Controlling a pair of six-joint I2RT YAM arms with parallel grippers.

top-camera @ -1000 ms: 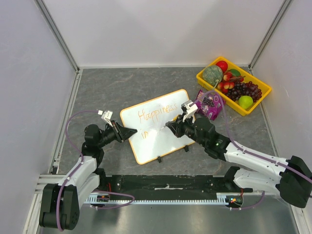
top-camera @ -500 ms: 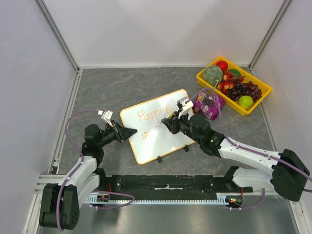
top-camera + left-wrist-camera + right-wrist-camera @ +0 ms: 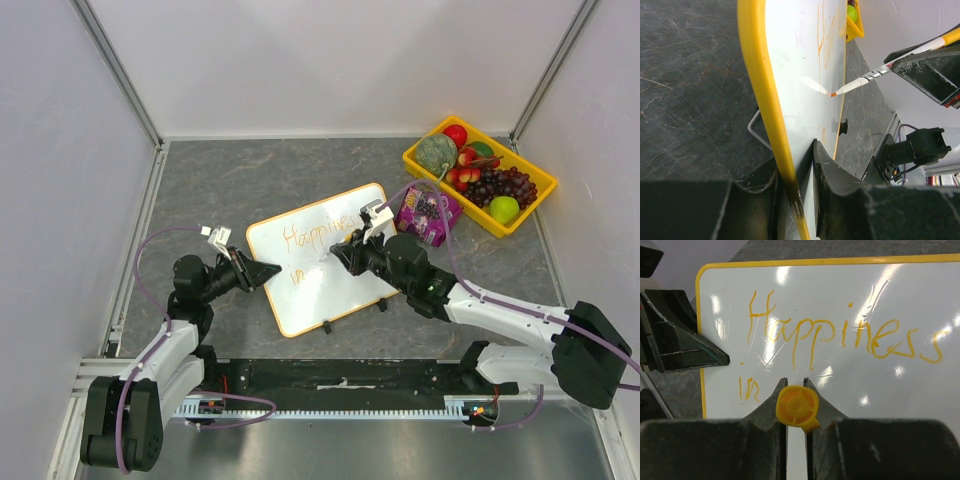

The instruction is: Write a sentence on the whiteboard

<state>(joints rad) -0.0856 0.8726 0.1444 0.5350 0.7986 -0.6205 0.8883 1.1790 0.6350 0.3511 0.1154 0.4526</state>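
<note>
1. Setting: a dark grey, marbled table (image 3: 250, 170) enclosed by plain white walls (image 3: 330, 60), with both arm bases at the near edge.
2. Surroundings: a yellow rectangular tray (image 3: 413, 160) holding assorted fruit sits in the far right corner. A glossy purple packet (image 3: 425, 213) lies between the tray and the board, just beyond the right arm. Neither item lies on the writing area.
3. Task item: the whiteboard (image 3: 320, 295) lies mid-table, rotated, with two small black clips (image 3: 327, 327) on its near edge.
4. Left gripper (image 3: 795, 165): pressed together on the whiteboard's left rim, one finger on each face.
5. Right gripper (image 3: 345, 255): pinching a marker (image 3: 860, 82), whose round yellow end sits between the jaws in the wrist view.
6. Relation: the marker's orange tip is over the second line, to the right of "in". It is at or just off the surface; contact cannot be confirmed.
7. The sentence (image 3: 840, 335): so far it reads "Happiness" on the upper line and "in" below it.
8. Materials: the board face is smooth and glossy, showing glare spots. Its rim is rounded yellow plastic with rounded corners. The lettering is thin orange handwriting. The gripper fingers are matt black and angular.
</note>
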